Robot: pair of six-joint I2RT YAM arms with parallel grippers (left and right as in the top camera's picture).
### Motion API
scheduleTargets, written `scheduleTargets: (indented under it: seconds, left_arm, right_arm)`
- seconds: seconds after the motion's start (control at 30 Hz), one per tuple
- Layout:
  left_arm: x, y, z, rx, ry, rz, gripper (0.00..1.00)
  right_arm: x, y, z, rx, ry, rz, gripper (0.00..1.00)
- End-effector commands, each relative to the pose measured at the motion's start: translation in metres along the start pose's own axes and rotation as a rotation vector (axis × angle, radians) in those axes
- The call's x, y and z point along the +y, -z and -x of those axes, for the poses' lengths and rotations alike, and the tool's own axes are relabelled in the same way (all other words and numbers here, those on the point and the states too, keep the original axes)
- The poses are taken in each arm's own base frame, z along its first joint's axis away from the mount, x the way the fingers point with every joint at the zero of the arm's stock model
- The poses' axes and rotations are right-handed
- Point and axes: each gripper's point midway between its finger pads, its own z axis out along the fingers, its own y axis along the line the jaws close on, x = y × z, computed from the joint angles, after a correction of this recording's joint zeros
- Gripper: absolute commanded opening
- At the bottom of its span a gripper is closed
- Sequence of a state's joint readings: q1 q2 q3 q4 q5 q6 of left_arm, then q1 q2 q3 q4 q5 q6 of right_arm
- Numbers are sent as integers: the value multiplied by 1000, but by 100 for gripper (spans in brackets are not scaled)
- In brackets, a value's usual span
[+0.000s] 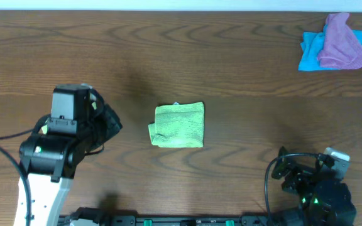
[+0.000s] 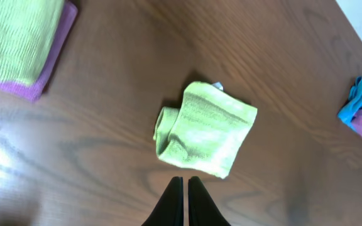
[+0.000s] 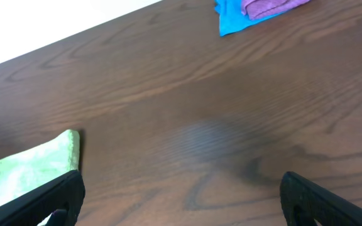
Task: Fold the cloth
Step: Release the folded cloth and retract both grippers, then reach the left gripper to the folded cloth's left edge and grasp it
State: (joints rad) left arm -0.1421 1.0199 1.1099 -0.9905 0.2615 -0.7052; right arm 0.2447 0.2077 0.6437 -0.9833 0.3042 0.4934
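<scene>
Cloth (image 1: 178, 125) folded into lumpy ribbed microfibre square on woodgrain table (image 1: 244, 69); left gripper (image 2: 185, 182) pinched together, right gripper (image 3: 181, 187) spread wide, both empty.

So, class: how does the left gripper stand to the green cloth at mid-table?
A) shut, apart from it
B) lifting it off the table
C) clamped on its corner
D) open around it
A: the left gripper is shut with nothing in it, and bare table shows between it and the cloth.
</scene>
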Motion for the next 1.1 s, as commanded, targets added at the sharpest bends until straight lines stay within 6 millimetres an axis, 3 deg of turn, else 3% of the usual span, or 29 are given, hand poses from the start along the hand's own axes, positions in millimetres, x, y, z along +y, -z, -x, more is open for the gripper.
scheduleTargets:
  seconds: [0.0,0.33,0.53,0.73,0.8,0.93,1.07]
  left_arm:
    - [2,10,-3,-20,70,-5,6]
    - [40,-7,-42,-43,315,-73,6]
    - [46,-31,-62,5,416,-171,9]
    - [40,-64,-68,56,501,-288,15]
    - [45,-75,-72,67,549,-293,22]
    - [50,-91,-81,93,602,-300,45]
    - [51,-99,-86,97,612,-307,76]
  right_arm:
    - [-9,-2,1,-16,-23,-47,99]
    - [-9,-2,1,-16,-23,-47,99]
    - [-9,-2,1,-15,-23,-47,99]
    - [-9,-2,1,-16,-23,-47,99]
    - [-9,-2,1,-15,-23,-47,99]
    - [-9,-2,1,-16,-23,-47,99]
    - [-9,-2,1,-16,-23,-47,99]
